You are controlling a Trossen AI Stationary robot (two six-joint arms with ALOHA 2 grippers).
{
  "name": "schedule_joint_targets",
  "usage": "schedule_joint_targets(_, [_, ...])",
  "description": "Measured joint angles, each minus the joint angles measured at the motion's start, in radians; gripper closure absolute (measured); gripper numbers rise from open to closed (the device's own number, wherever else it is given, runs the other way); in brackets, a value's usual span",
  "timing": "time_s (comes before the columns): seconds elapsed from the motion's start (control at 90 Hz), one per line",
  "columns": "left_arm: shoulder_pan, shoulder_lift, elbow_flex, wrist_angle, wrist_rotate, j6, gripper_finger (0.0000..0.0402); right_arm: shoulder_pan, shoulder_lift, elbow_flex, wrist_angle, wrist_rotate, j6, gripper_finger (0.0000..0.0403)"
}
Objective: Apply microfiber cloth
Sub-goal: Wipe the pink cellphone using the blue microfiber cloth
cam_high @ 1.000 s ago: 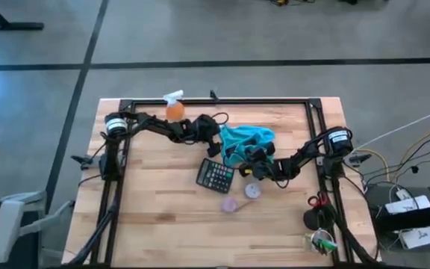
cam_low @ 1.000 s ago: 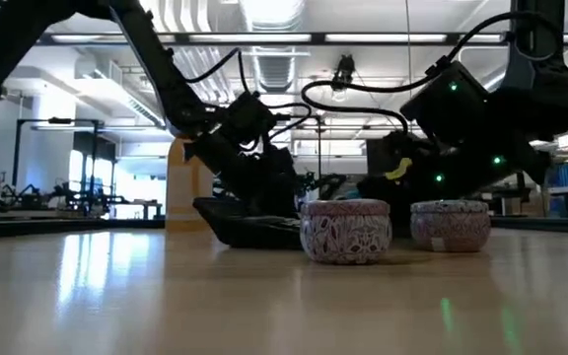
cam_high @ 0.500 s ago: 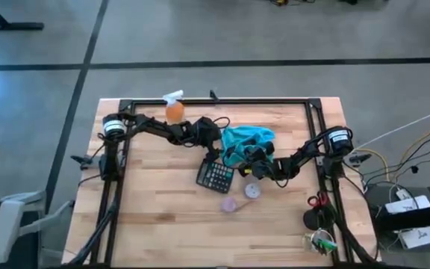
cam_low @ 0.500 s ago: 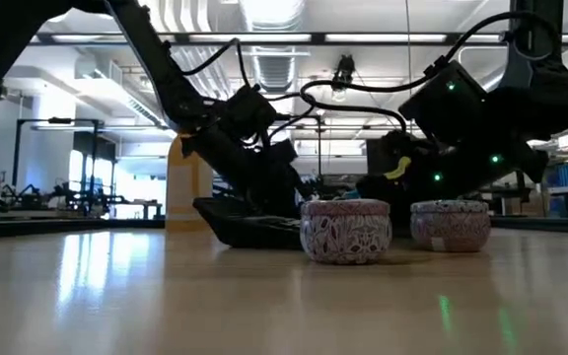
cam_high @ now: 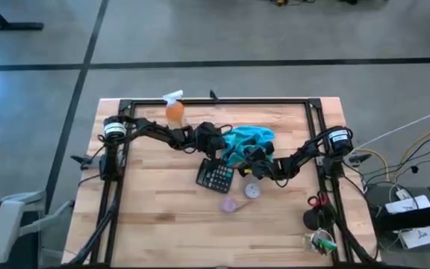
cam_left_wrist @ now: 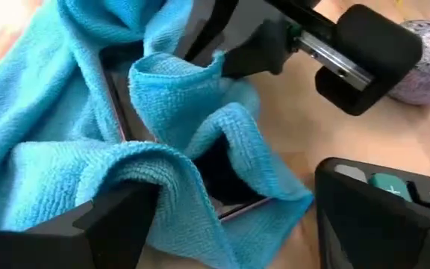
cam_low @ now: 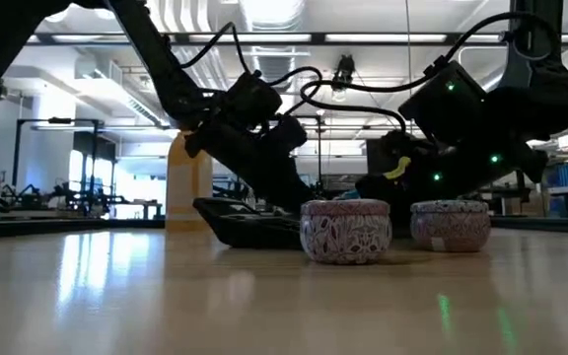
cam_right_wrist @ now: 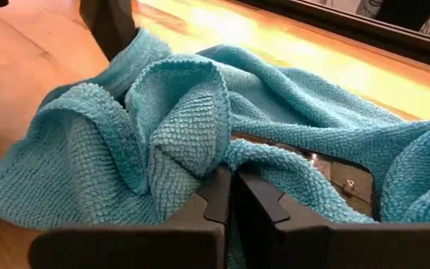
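Microfiber cloth (cam_right_wrist: 178,127) bunched ahead of both grippers. Right gripper (cam_right_wrist: 230,196) pinches fold; left gripper (cam_left_wrist: 222,224) spread wide. Judged mid-wipe; next: drag flat.

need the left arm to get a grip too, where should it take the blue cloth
Probably the raised fold of the cloth, which stands clear of the dark slab underneath. Come from the left gripper's own side with open fingers; the right gripper already pinches the opposite edge.
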Motion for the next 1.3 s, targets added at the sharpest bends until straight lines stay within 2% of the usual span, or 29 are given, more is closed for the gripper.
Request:
schedule_joint_targets(0.211, [-0.002,0.000,-0.002,-0.002,0.009,0.008,0.0054,0.001,-0.007,0.000,-0.002,-0.013,-0.017,0.0403])
schedule_joint_targets(0.356, [-0.014,0.022,-0.002,0.050,0.168,0.019,0.0054,-0.001,-0.046,-0.002,-0.012,-0.088,-0.079,0.0403])
schedule_joint_targets(0.433, [-0.024,0.029,-0.002,0.070,0.207,0.030,0.0054,0.000,-0.076,-0.002,-0.022,-0.145,-0.128,0.0403])
schedule_joint_targets(0.678, [-0.045,0.029,-0.002,0.056,0.189,0.064,0.0054,-0.058,-0.077,0.026,-0.005,-0.317,-0.218,0.0403])
schedule_joint_targets(0.856, [-0.037,0.013,0.003,-0.103,0.028,0.092,0.0054,-0.105,-0.054,0.087,-0.012,-0.435,-0.314,0.0403])
schedule_joint_targets(0.956, [-0.024,0.010,0.004,-0.139,0.024,0.083,0.0054,-0.136,-0.017,0.124,-0.005,-0.483,-0.341,0.0403])
schedule_joint_targets(1.067, [-0.018,0.010,0.004,-0.141,0.043,0.073,0.0054,-0.173,0.020,0.154,0.008,-0.485,-0.356,0.0403])
schedule_joint_targets(1.2, [-0.019,0.010,0.006,-0.153,0.041,0.073,0.0054,-0.204,0.039,0.171,0.011,-0.382,-0.350,0.0403])
schedule_joint_targets(1.3, [-0.018,0.005,0.007,-0.176,0.033,0.077,0.0054,-0.223,0.039,0.167,0.007,-0.352,-0.322,0.0403])
